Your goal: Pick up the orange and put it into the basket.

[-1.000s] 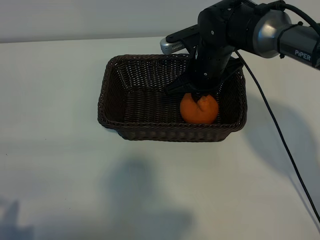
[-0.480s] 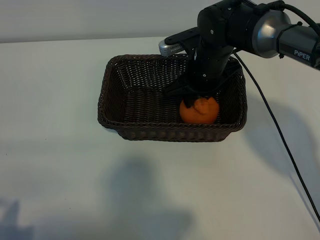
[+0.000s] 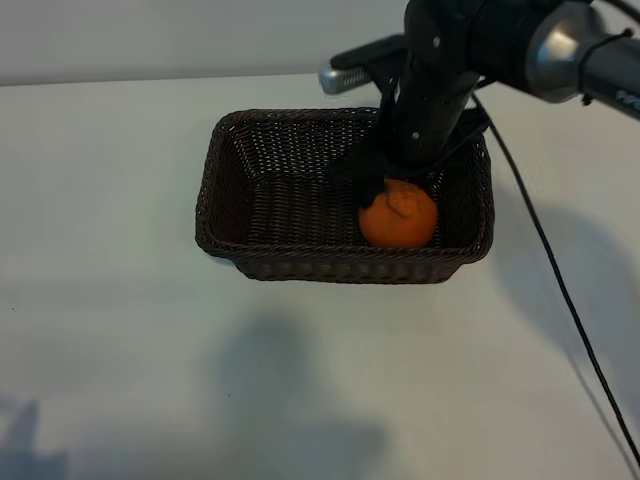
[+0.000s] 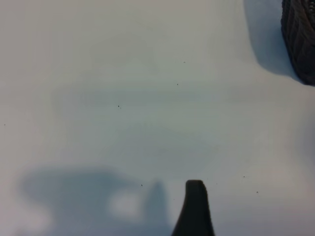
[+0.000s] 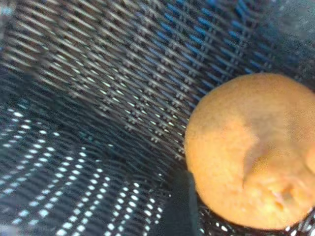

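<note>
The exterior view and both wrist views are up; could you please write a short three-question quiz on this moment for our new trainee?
1. True or false: the orange lies inside the basket.
2. Which corner of the basket holds the orange in the exterior view? A) far left B) near right C) near left
3. Fill in: the right gripper hangs just above the orange with its jaws ____, not gripping it.

Key:
1. True; it rests on the woven floor, beside the right-hand wall.
2. B.
3. Open. The left gripper is parked over bare table, away from the basket.
</note>
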You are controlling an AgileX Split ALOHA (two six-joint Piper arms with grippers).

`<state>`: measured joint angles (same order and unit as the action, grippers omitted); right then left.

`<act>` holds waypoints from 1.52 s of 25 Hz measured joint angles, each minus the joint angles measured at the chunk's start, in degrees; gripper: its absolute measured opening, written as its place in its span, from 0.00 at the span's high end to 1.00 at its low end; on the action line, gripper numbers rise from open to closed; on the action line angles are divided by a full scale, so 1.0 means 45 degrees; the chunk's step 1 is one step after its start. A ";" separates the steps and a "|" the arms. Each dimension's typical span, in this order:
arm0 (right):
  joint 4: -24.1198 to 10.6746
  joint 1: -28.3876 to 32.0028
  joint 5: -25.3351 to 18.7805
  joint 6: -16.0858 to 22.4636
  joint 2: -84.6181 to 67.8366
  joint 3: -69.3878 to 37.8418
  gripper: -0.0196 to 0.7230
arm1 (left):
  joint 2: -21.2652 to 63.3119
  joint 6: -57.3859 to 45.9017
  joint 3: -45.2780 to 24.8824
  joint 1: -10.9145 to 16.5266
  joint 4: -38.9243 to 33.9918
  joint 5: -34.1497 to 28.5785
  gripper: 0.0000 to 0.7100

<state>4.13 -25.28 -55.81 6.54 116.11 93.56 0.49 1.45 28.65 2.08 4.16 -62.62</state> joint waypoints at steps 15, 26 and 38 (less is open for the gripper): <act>-0.1611 0.0700 -0.1107 0.0432 -0.0696 0.1046 0.17 | 0.0000 0.0000 0.0000 0.0000 0.0000 0.0000 0.17; -0.2351 0.5640 -0.1360 -0.0306 -0.0696 0.1046 0.18 | 0.0000 0.0000 0.0000 0.0000 0.0000 0.0000 0.17; -0.2173 0.8131 -0.1051 -0.0529 -0.0696 0.1046 0.23 | 0.0000 -0.0040 0.0000 0.0000 0.0000 0.0000 0.17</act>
<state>-5.65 11.31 -60.53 4.16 112.98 98.27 0.49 1.27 28.65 2.08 4.16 -62.62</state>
